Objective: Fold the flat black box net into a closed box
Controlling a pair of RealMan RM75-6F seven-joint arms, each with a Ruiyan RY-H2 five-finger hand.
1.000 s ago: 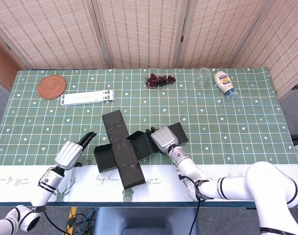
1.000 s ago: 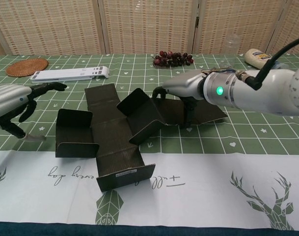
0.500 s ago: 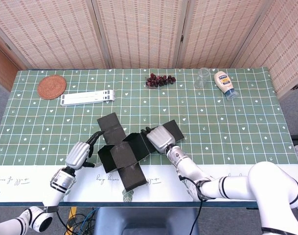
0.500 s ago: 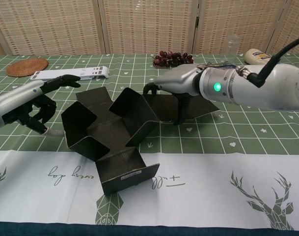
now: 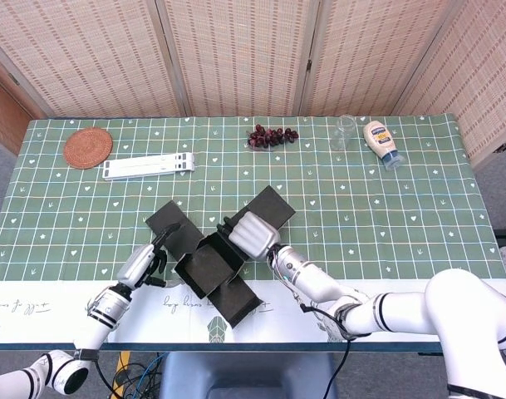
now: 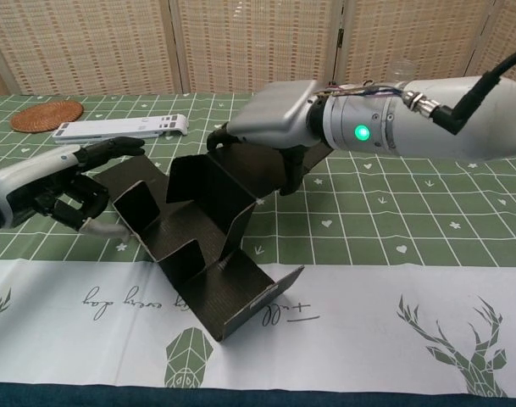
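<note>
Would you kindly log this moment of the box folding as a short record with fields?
box net: black box net, partly folded, several panels raised, not closed
left hand: left hand at the net's left flap; contact unclear
right hand: right hand on the raised right panel, pressing it inward; grip unclear
surface: table with green checked cloth
far edge: woven coaster, white stand, grapes, glass jar, squeeze bottle

Bright, even light fills both views, and shadows fall soft (almost faint) on the green checked cloth-covered counter (image 5: 402,216); both pictures stay sharp.
</note>
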